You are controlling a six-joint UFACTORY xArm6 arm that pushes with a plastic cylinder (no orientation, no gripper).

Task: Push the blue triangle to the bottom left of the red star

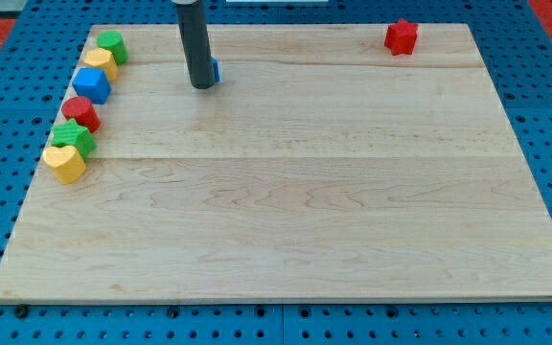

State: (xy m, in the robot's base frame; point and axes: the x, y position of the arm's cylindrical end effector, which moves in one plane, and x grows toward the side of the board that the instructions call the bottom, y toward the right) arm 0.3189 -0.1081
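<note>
The red star (402,36) sits near the board's top right corner. The blue triangle (215,70) is near the top left of the middle, mostly hidden behind my rod; only a thin blue sliver shows at the rod's right side. My tip (202,86) rests on the board just left of and in front of the blue triangle, touching or nearly touching it.
A column of blocks runs down the board's left edge: a green block (112,44), a yellow block (101,63), a blue cube (92,84), a red block (80,113), a green block (73,139) and a yellow heart (64,162). The wooden board (286,192) lies on a blue pegboard.
</note>
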